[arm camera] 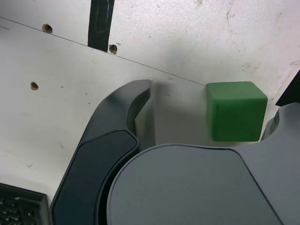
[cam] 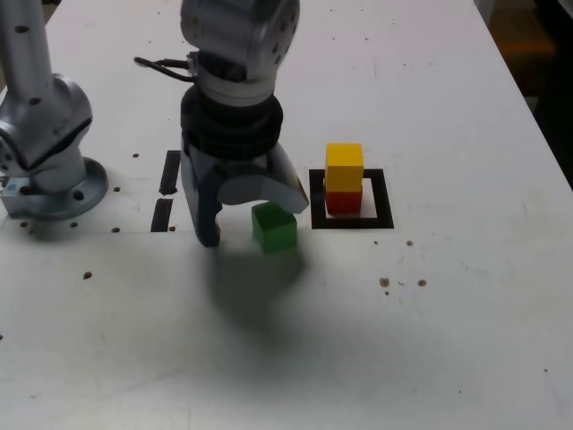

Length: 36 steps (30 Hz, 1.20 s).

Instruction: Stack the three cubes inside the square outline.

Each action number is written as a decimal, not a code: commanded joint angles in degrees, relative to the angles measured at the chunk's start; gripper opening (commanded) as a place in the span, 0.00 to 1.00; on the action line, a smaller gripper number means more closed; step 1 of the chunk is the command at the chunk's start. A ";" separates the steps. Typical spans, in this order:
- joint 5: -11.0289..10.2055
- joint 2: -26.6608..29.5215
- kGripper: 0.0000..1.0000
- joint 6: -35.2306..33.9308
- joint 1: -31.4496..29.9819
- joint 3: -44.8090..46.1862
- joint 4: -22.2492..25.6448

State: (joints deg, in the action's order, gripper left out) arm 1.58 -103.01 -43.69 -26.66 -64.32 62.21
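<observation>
Square outline (cam: 381, 221): black border, white centre, lying flat on the white bench (cam: 466, 322). Inside it stands the red cube (cam: 343, 202) with the yellow cube (cam: 344, 167) stacked squarely on top; the red cube's upper part is covered by the yellow one.

Green cube (cam: 273, 227): resting on the bench outside the outline, just beside its border on the exterior view's left.

Tool (cam: 252, 213): lowered over the green cube, jaws spread wide, one finger (arm camera: 123, 112) standing apart from the cube and the other near its opposite side; whether that second finger touches the cube cannot be made out. The cube is between the fingers, not clamped.

Two short black tape strips (cam: 167, 190) lie on the exterior view's left of the tool. The arm's base (cam: 49, 170) is cut off at that edge. In the wrist view the cube's lower edge shows just above the tool body.
</observation>
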 commanded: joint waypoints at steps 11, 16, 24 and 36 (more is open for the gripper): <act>-1.69 -5.07 0.85 0.54 0.88 -0.20 -3.47; -1.76 -6.27 0.82 0.80 0.91 -0.69 -4.14; -2.68 -6.39 0.40 0.60 1.08 -1.27 -3.41; -4.90 1.43 0.15 0.60 1.08 -1.76 2.57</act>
State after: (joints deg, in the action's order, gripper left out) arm -2.97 -105.68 -42.95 -25.67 -65.67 60.63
